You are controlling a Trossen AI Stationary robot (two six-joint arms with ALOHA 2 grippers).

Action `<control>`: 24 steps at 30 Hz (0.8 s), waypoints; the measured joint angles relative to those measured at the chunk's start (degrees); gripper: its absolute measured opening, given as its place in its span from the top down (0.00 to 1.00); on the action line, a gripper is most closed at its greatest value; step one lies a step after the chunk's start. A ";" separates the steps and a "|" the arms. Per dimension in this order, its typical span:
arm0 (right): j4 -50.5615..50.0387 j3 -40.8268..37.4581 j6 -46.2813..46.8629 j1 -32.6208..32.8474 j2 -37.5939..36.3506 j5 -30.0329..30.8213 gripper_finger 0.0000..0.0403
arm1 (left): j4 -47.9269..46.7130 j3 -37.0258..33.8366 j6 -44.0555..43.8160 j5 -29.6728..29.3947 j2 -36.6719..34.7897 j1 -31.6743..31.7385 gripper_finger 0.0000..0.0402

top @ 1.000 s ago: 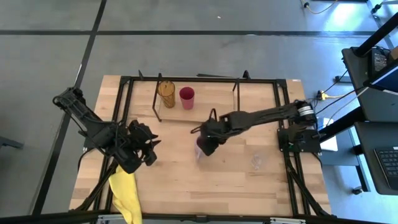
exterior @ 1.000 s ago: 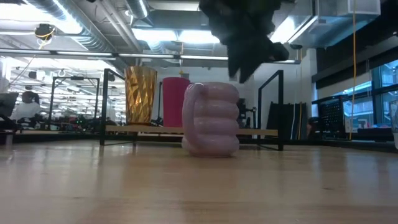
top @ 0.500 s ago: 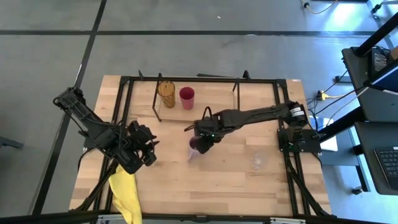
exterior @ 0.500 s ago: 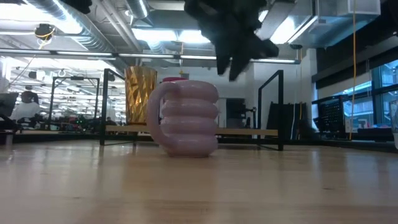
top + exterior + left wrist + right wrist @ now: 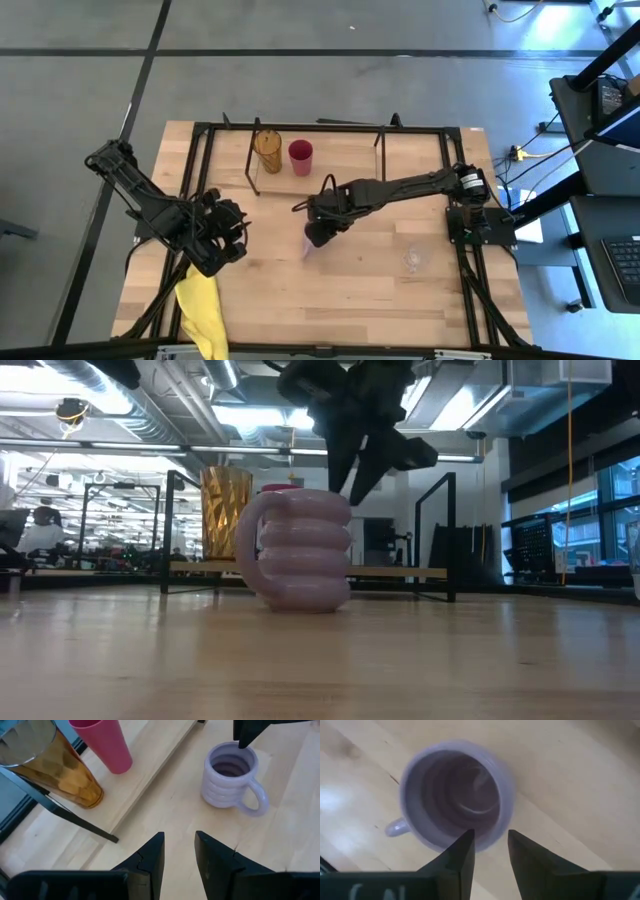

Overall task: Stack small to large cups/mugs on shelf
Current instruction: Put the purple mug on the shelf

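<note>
Dark fingers of the right gripper (image 5: 312, 237) poised just above the light purple mug (image 5: 455, 797), parted only narrowly, gripping nothing; from the right wrist, one finger over the mug's rim, the other just outside its wall. Seen level across the table: gripper tips (image 5: 345, 485) right at the mug's top edge, whether touching cannot be told. Mug (image 5: 298, 550) upright on the wooden table (image 5: 370, 285), mid-table, handle (image 5: 247, 550) out to the left in the low view. Just beyond it, on the far side, the shelf (image 5: 330, 185) with the amber tumbler (image 5: 266, 150) and the red cup (image 5: 300, 156) side by side at its left end. Tiny clear glass (image 5: 411, 261) alone to the right, well apart from the mug. Over on the left, left gripper (image 5: 228, 228) waiting above the table, fingers (image 5: 150, 857) slightly apart and empty, with the yellow cloth (image 5: 200, 310) draped at the near edge below it.
</note>
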 joint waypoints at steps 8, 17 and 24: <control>1.61 0.09 1.28 0.00 0.73 0.40 0.70 | -0.82 -0.74 0.45 -0.05 -0.57 0.02 0.75; 0.69 0.04 -1.31 -0.02 2.86 1.08 0.70 | 0.70 -6.05 -3.84 1.72 -4.15 -0.88 0.75; -2.00 0.04 -4.69 -1.65 2.87 3.50 0.71 | 2.43 -8.13 -4.62 1.72 -6.24 -1.16 0.75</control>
